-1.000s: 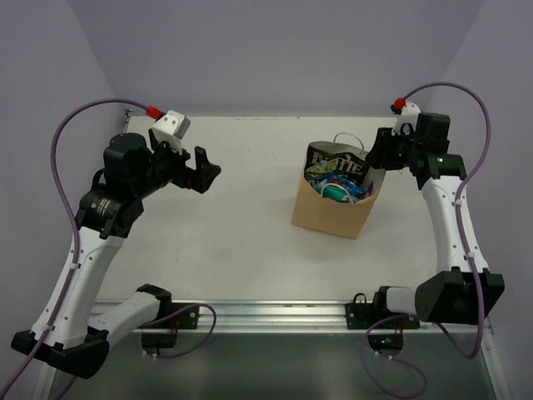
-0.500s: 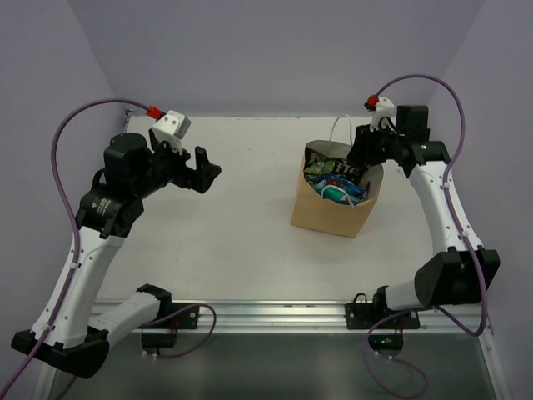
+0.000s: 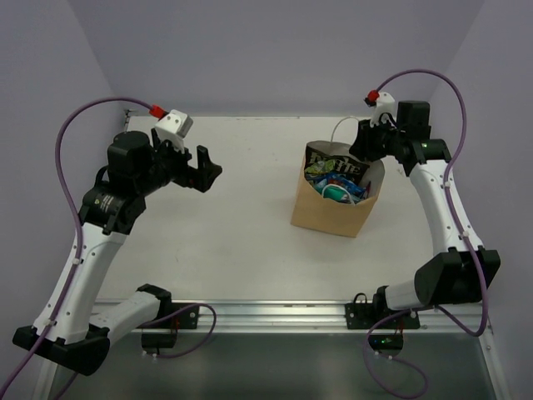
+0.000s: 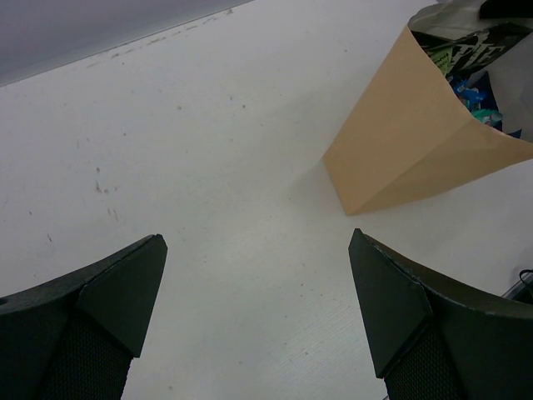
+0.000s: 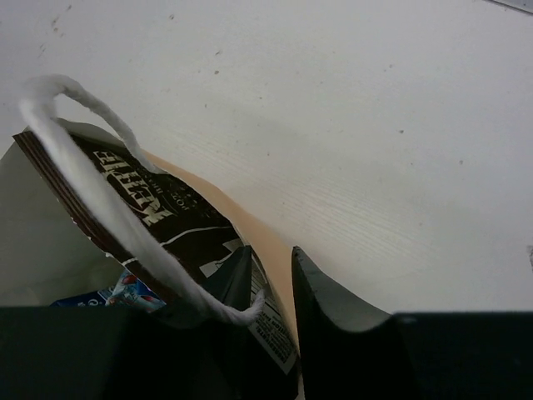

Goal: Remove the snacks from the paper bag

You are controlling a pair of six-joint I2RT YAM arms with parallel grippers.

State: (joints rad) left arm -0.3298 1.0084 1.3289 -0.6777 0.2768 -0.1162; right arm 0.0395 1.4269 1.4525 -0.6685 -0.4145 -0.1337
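Note:
The tan paper bag [image 3: 331, 217] stands upright right of the table's middle, mouth open. A long dark brown packet [image 3: 337, 162] stands against its back wall, with blue packets [image 3: 323, 177] and a teal pouch [image 3: 336, 193] in front of it. My right gripper [image 3: 364, 151] is at the bag's back rim. In the right wrist view the gripper [image 5: 271, 268] has one finger inside and one outside, closing on the tan wall [image 5: 265, 250] beside the brown packet [image 5: 158, 204] and the white cord handle [image 5: 100, 183]. My left gripper [image 3: 206, 169] is open and empty above the table, well left of the bag [image 4: 400, 150].
The white table [image 3: 225, 225] runs to a metal rail at the near edge. Lilac walls enclose the back and sides. Purple cables loop over both arms. The bag's other white handle [image 3: 340, 129] lies at the front rim.
My right gripper has moved left along the bag's back rim, and the white handle has lifted. The left gripper has shifted only slightly.

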